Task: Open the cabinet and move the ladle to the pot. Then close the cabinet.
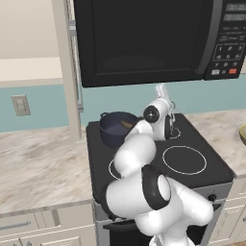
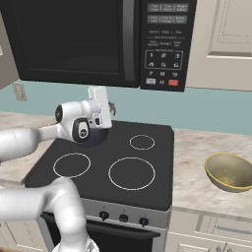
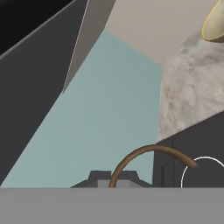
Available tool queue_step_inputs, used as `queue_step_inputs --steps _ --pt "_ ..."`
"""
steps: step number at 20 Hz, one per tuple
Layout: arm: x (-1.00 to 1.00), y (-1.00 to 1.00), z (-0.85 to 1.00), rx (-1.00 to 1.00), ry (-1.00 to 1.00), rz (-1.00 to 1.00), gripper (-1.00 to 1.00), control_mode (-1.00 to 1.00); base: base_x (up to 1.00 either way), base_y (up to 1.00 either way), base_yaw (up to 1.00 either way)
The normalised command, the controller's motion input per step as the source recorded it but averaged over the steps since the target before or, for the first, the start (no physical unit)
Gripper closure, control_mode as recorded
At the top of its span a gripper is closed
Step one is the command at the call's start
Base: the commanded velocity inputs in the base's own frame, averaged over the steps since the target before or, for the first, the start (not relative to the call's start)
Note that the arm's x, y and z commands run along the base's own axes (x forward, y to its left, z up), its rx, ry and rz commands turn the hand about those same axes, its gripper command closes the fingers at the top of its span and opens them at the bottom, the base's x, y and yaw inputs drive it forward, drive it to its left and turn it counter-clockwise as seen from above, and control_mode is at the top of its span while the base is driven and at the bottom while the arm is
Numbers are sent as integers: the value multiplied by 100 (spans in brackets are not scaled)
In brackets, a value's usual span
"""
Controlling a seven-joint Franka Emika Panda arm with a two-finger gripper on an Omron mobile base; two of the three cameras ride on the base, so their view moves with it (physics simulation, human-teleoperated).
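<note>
The thin curved brown ladle handle [image 3: 151, 154] is seen arching up from between the fingers of the claw [image 3: 113, 183] in the hand view, so the claw is closed upon it, the jaws drawn almost together. In the left base view a brown piece of the ladle [image 1: 127, 125] is seen inside the small round dark blue-grey pot [image 1: 115, 129], which stands on the rear left of the black glass stovetop [image 1: 192, 144], just beside the white wrist of the arm. In the right base view the pot [image 2: 94, 139] is mostly hidden behind the wrist, and only a dark rounded part is shown beneath it. The tall beige cabinet door [image 1: 67, 67] with its long silver bar handle [image 1: 77, 72] is seen edge-on, standing open, left of the black microwave [image 1: 144, 38]. A yellow bowl [image 2: 229, 171] rests on the marbled surface [image 2: 197, 167] right of the stove.
</note>
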Motion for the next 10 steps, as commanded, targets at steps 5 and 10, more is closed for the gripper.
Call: queue_step_inputs --steps 5,10 --pt "21 8 -5 -2 0 0 100 -100 0 0 0" --pt "27 5 -19 -4 -3 0 100 -100 0 0 0"
